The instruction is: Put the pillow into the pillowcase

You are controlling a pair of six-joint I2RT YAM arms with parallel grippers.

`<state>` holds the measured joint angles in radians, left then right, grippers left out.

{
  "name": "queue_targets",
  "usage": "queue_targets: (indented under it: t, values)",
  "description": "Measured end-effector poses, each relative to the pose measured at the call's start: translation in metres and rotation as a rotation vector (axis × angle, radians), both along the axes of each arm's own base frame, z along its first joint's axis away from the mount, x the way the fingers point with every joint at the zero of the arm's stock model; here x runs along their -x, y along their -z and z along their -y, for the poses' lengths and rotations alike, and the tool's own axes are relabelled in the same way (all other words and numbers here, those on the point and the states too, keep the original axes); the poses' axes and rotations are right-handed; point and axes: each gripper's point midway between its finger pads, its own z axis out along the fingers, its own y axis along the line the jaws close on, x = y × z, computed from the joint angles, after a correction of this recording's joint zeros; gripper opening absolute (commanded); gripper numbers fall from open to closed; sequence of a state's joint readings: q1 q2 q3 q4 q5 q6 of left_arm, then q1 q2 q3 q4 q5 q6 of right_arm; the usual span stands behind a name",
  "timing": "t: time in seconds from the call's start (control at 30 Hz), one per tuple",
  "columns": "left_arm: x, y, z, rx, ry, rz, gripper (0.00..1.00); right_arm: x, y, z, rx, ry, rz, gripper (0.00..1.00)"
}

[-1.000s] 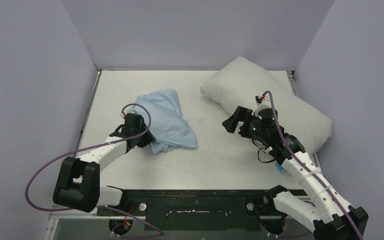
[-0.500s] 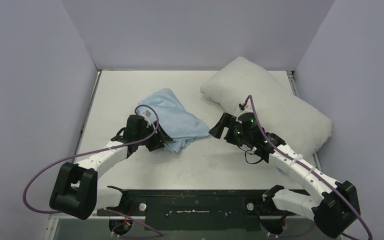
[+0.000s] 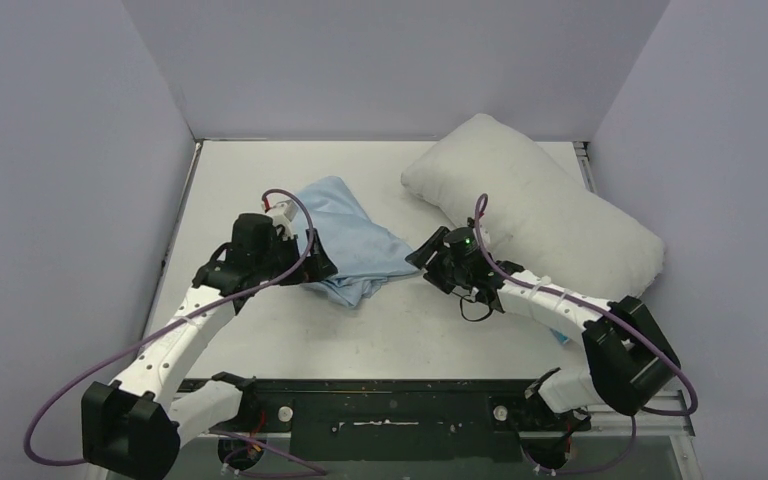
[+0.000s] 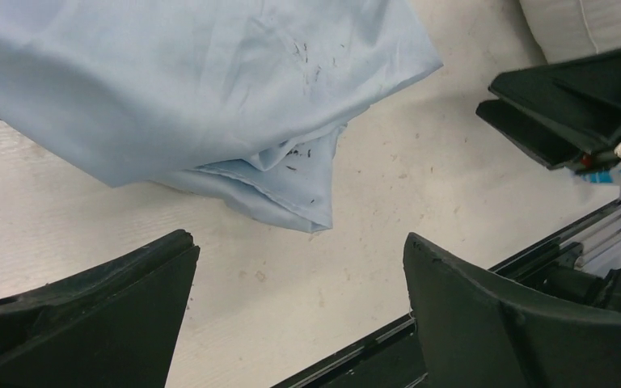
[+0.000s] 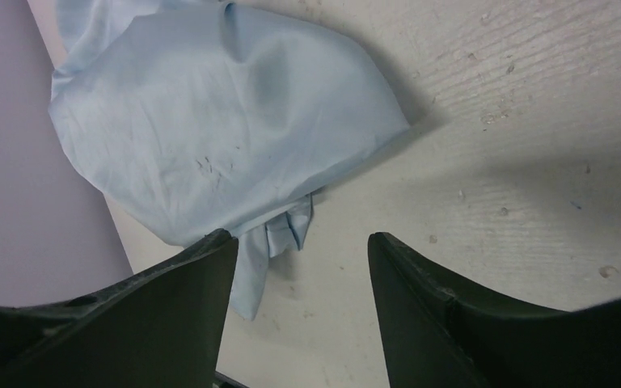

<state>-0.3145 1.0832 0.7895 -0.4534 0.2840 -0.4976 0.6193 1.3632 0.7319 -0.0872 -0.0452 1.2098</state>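
The light blue pillowcase (image 3: pixel 345 235) lies crumpled left of the table's middle, with a folded corner pointing at the near edge. The off-white pillow (image 3: pixel 545 205) rests at the back right. My left gripper (image 3: pixel 312 268) hovers over the pillowcase's near left edge. In the left wrist view my left gripper (image 4: pixel 298 239) is open wide, with bare table between its fingers and the pillowcase (image 4: pixel 194 89) just beyond. My right gripper (image 3: pixel 422 256) is at the cloth's right edge. Seen from its wrist, the right gripper (image 5: pixel 301 238) is open and holds nothing, and the pillowcase (image 5: pixel 210 121) lies past its left finger.
Lilac walls enclose the white table (image 3: pixel 230 180) on three sides. A black rail (image 3: pixel 390 400) runs along the near edge between the arm bases. A small blue item (image 3: pixel 560 338) lies under the right forearm. The right gripper (image 4: pixel 558 105) shows in the left wrist view.
My left gripper dragged the pillowcase to the right, then opened and let it go. My right arm swung left from the pillow to the cloth's right edge, its jaws narrowing.
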Motion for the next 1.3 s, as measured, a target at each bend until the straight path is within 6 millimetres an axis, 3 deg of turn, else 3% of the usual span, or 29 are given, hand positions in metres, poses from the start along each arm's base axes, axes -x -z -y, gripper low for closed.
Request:
queue_targets:
  t: [0.17,0.43,0.97,1.3]
  values:
    - [0.01,-0.006,-0.003,-0.051,0.052,0.044,0.97,-0.015,0.01,-0.009,-0.054,0.085,-0.01,0.52]
    - [0.015,-0.007,-0.008,-0.1,0.052,0.066,0.97,-0.023,0.046,-0.01,-0.052,0.186,-0.091,0.51]
    - [0.017,-0.016,-0.014,-0.141,0.023,0.12,0.97,-0.039,0.066,0.004,0.025,0.271,-0.06,0.46]
    - [0.015,-0.016,-0.018,-0.154,0.006,0.123,0.97,-0.051,0.07,0.007,0.115,0.238,-0.001,0.01]
